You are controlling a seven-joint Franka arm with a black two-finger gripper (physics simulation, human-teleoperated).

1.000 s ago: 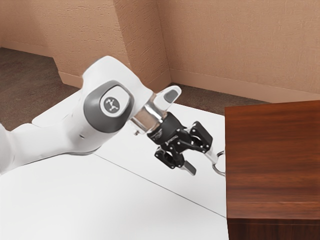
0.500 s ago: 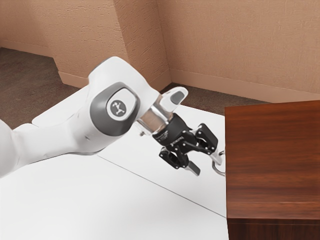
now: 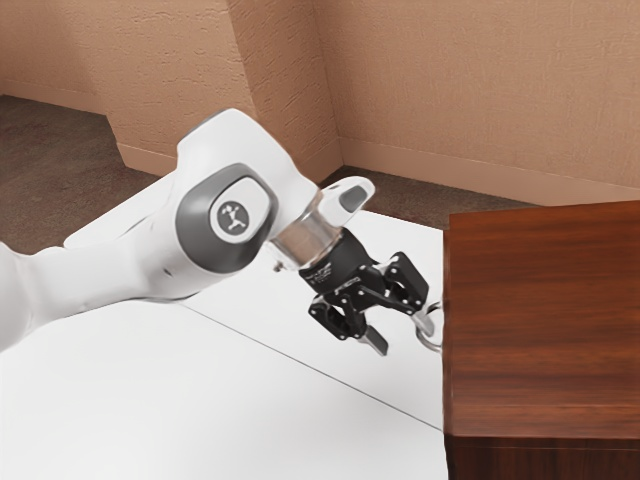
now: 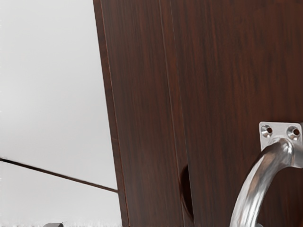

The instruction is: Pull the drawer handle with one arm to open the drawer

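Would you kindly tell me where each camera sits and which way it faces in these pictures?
Exterior view: off the arm's side, above the white table, looking across at the wooden cabinet; the white arm and black gripper reach toward the exterior view's right.
Wrist view: on the hand, facing the drawer front and its silver handle close up; a grey sliver may be the hand's own.
Shared: the handle, the dark wood and the table.

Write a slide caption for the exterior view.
Franka gripper at the metal handle of a dark wooden drawer unit on a white table.
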